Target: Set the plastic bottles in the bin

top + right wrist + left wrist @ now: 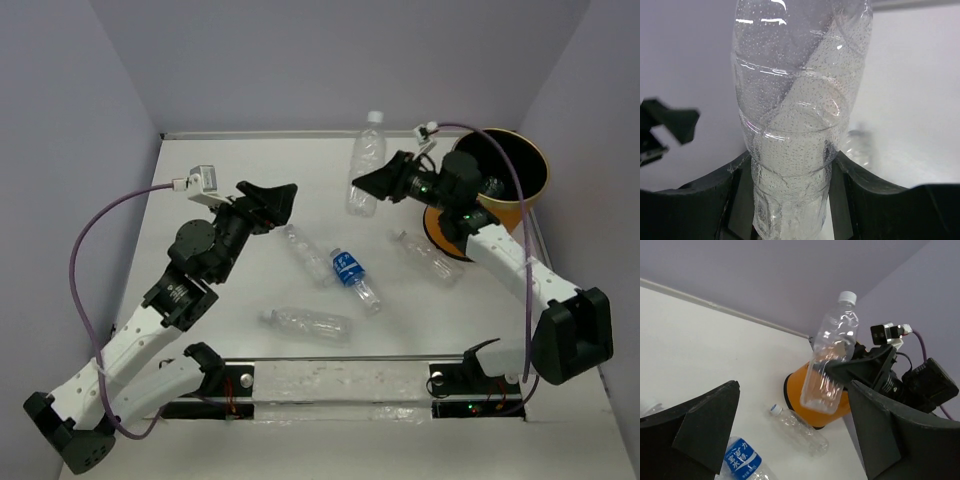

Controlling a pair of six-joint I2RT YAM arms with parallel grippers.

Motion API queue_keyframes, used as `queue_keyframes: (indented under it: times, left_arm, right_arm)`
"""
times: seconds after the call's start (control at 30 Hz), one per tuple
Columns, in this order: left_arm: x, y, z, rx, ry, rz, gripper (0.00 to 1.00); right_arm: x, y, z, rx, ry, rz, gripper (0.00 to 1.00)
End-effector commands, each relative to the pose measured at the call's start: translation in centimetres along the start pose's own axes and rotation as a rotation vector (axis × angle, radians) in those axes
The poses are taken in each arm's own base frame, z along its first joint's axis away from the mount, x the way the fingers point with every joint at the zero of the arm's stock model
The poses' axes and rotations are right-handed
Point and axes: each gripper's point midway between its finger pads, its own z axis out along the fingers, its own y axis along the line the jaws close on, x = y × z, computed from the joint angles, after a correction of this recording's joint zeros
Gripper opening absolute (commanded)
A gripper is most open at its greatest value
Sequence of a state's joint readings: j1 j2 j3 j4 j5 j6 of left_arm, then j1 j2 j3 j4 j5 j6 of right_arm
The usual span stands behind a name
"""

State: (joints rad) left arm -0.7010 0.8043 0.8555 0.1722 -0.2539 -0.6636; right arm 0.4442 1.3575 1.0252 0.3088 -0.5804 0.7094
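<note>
My right gripper (378, 184) is shut on a clear plastic bottle (365, 165) with a white cap and holds it off the table, cap up, left of the orange bin (441, 238). The right wrist view shows this bottle (800, 125) gripped low on its body between my fingers (875, 200). It also shows in the left wrist view (832, 355), in front of the bin (840, 409). My left gripper (276, 194) is open and empty above the table. A blue-labelled bottle (349, 268) and three clear bottles (304, 250) (430, 257) (310, 322) lie on the table.
The bin stands against the right wall in the back right corner. Grey walls enclose the table on the left, back and right. A purple cable (100, 230) loops off the left arm. A clear strip (330, 378) lies between the arm bases.
</note>
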Motion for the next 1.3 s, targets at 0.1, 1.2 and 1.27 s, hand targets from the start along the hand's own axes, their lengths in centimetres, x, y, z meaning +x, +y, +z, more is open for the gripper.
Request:
queue_keyframes:
  times: [0.1,1.2,1.27]
  left_arm:
    - [0.8,3.6,-4.6,-0.098,0.092,0.173,0.99]
    - [0.3,10.3,-6.5,-0.265,0.056,0.328,0.99]
    - [0.0,10.7,-6.5,-0.293,0.043,0.325,0.99]
  right_arm:
    - [-16.2,-5.4,-12.1,0.468,-0.435,-0.197,0.23]
    - [-5.3,-4.8,-2.3,0.519,-0.026,-0.409,0.95]
    - [-2.4,-4.0,0.8,0.461,0.071,-0.432,0.97]
